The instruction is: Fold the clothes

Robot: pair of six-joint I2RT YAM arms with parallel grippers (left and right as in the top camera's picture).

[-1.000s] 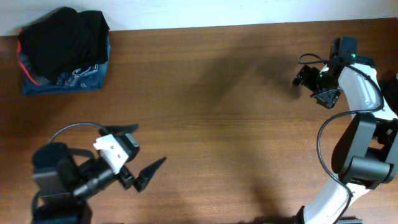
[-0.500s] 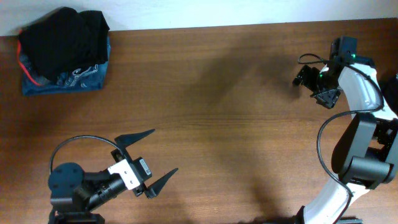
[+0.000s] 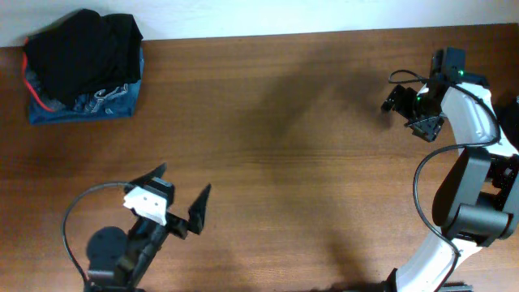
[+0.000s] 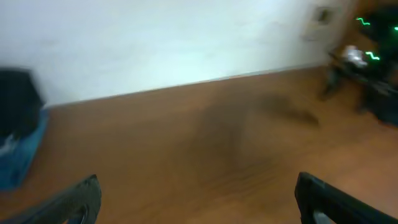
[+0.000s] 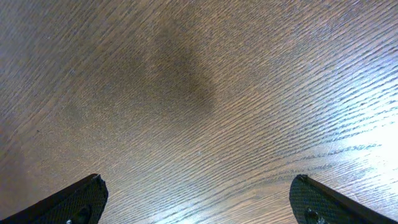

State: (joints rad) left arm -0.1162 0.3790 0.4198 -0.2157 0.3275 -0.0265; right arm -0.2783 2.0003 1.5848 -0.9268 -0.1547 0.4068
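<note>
The clothes (image 3: pixel 81 53) lie in a stacked pile at the table's far left corner: black fabric on top with a red-orange edge, a dark blue patterned garment beneath. The pile shows blurred at the left edge of the left wrist view (image 4: pixel 15 115). My left gripper (image 3: pixel 180 192) is open and empty near the front left of the table, far from the pile. My right gripper (image 3: pixel 409 109) hovers over bare wood at the far right; its wrist view shows the fingers (image 5: pixel 81 199) spread wide with nothing between them.
The wooden table (image 3: pixel 292 162) is bare between the arms. A white wall (image 4: pixel 174 37) runs along the far edge. The right arm's base (image 3: pixel 377 289) stands at the front edge, right of centre.
My left arm has swung round: the gripper sank a little near the front edge and now points toward the far side. The right arm and the pile have not moved.
</note>
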